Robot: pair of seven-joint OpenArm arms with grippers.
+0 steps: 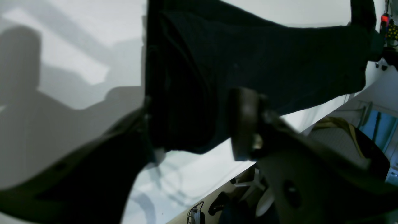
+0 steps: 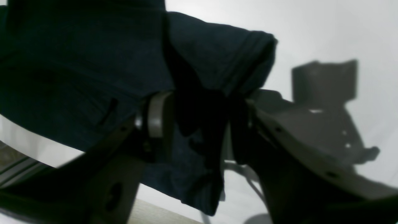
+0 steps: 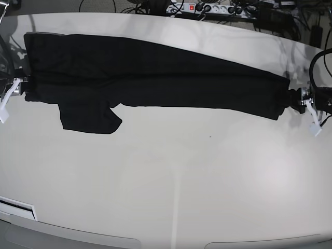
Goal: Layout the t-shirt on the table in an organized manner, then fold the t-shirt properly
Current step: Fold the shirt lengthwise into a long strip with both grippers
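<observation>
T-shirt [image 3: 150, 83] stretched long across table [image 3: 171, 176]; left fingers [image 1: 189, 124] and right fingers [image 2: 199, 124] parted, cloth between.

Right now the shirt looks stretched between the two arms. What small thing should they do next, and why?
Probably draw both grippers straight back off the cloth. The t-shirt lies in a long band across the table, and the left gripper and right gripper each stand parted around a shirt end. Backing away sideways should keep the fabric from dragging. One sleeve hangs out below the band and needs tidying afterward.
</observation>
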